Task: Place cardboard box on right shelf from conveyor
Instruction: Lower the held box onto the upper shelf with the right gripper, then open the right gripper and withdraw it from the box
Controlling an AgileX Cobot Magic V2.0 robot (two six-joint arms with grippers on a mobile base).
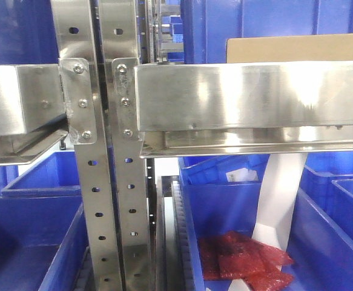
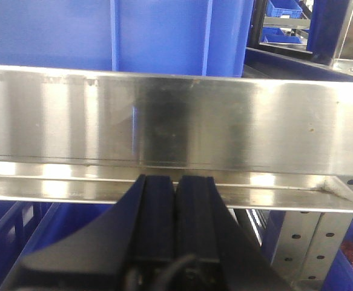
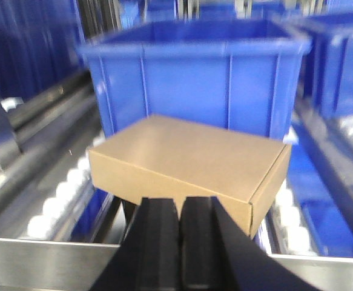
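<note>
Where the front camera looks straight at the racking, the right shelf (image 1: 249,97) fills the upper right with its broad shiny lip, bolted to perforated uprights (image 1: 112,200), and only a tan strip of the cardboard box (image 1: 297,50) peeks above that lip. Below sit blue bins (image 1: 224,224), one holding red packets (image 1: 243,257). Neither arm shows here

From the left wrist, a steel shelf lip (image 2: 176,121) spans the whole picture, with blue bin walls behind. The left gripper (image 2: 176,200) sits just under it, its two dark fingers pressed together with nothing between them. No box appears in this view

Only the right wrist shows the box whole (image 3: 191,160): it lies flat on the shelf's white rollers (image 3: 58,203), turned slightly askew, just in front of a blue bin (image 3: 194,76) and just behind the steel front rail (image 3: 49,260). The right gripper (image 3: 180,242) has its fingers nearly touching, holding nothing, their tips at the box's near edge
</note>
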